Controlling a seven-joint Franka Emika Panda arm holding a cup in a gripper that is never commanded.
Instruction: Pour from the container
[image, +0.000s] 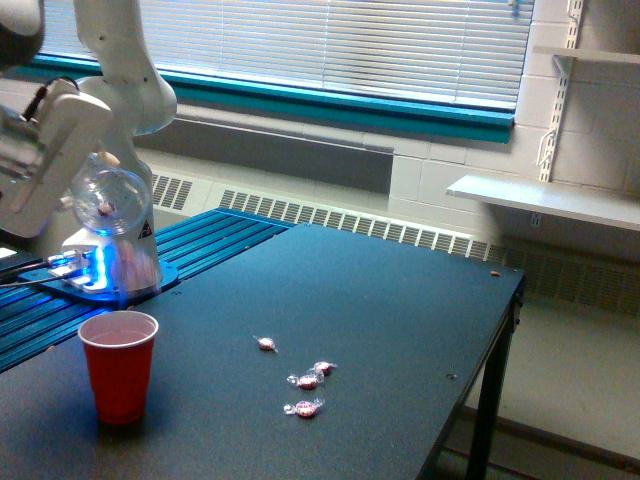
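Below, one red cup (119, 364), four loose candies (305, 381), one container (110, 201).

Single exterior view, raised, mid-range, across table (400, 300) toward window (330, 45).

Dark table (400, 300); red cup (119, 365) upright near front; four wrapped candies (303, 378) scattered mid-table

The container (110, 200) is a clear round plastic jar, held in the air and tilted on its side, with some pink-white candies inside.
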